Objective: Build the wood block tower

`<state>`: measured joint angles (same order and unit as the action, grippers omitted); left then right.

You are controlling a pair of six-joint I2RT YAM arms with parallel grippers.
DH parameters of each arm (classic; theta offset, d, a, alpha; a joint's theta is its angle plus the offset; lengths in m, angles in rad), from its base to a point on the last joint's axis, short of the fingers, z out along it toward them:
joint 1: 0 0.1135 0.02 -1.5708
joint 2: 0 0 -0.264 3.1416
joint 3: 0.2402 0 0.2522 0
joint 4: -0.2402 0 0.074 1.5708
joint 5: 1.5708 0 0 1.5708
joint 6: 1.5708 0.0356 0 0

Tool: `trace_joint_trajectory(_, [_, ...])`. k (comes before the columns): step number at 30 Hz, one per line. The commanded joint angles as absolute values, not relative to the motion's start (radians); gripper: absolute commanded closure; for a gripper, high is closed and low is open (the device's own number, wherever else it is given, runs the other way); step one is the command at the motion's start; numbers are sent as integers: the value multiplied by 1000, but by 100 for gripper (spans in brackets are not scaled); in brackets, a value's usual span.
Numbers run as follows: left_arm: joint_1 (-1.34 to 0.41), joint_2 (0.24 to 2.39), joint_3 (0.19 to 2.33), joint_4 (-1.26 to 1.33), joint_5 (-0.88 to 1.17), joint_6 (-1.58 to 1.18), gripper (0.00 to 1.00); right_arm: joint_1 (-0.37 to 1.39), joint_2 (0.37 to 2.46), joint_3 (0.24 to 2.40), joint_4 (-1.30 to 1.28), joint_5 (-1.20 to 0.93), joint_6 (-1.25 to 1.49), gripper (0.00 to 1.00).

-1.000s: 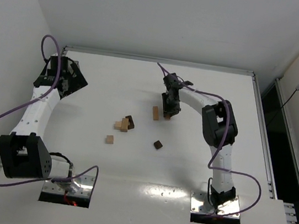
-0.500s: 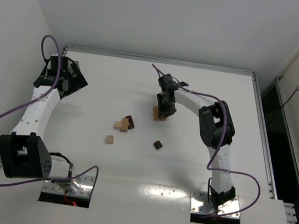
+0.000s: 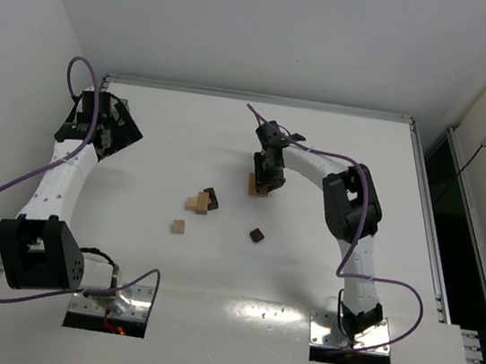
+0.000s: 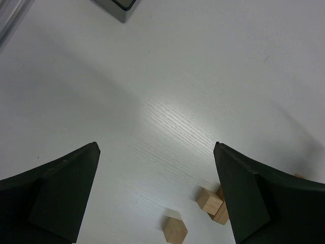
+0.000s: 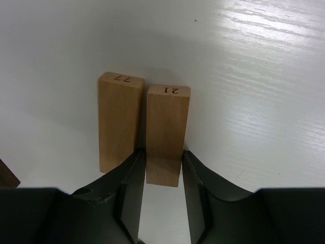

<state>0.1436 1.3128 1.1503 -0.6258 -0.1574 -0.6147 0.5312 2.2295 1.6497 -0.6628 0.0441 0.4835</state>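
Far middle of the table (image 3: 348,142) | your right gripper (image 5: 163,154) pinches the near end of the tan bar marked 21 (image 5: 167,127), lying just beside the bar marked 77 (image 5: 120,117) | open evenly, lift straight up, so neither bar shifts | left gripper (image 4: 155,146) spread wide, empty.

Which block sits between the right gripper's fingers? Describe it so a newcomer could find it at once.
Start at the right gripper, out past the middle of the table. Two light wooden bars sit side by side there; the one meant is the bar marked 21, between the fingers. Its neighbour, the bar marked 77, sits outside them, to the left in the wrist view.
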Motion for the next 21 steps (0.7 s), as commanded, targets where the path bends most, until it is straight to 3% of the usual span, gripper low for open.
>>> trace_joint_trajectory(1, [138,1310,1177,-595,-163,-617,6,551,2201,1629,-667,25,520,67])
trace_joint_trajectory(21, [138,1310,1167,-595,-135,-626,6,532,2043,1629,-676,34,491,60])
